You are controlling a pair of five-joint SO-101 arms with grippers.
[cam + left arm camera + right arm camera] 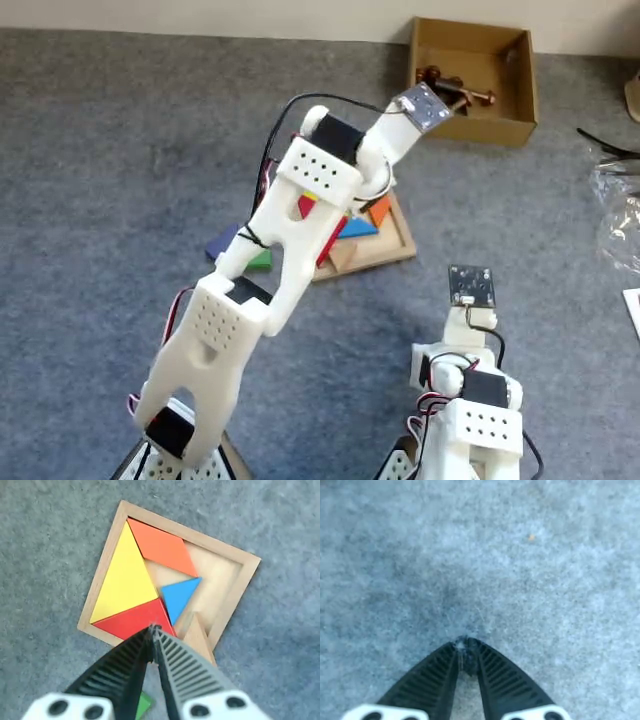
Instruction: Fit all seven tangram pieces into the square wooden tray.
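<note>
The square wooden tray [246, 578] lies on grey carpet. In it are a yellow triangle [125, 580], an orange parallelogram [164, 546], a small blue triangle [178, 595] and a red triangle [135, 620]. A plain wooden triangle [198, 636] leans on the tray's rim. My left gripper [152, 629] is shut and empty, its tips over the red triangle's edge. A green piece [144, 704] shows beneath it, outside the tray. In the high view the left arm [300, 210] covers much of the tray [405, 238]. A dark blue piece [222, 243] and the green piece [261, 259] lie beside the tray. My right gripper [465, 643] is shut over bare carpet.
A cardboard box [520, 95] holding small brown objects stands at the back right. Clear plastic wrapping [620, 215] lies at the right edge. The right arm [470, 400] sits folded near the front, right of the tray.
</note>
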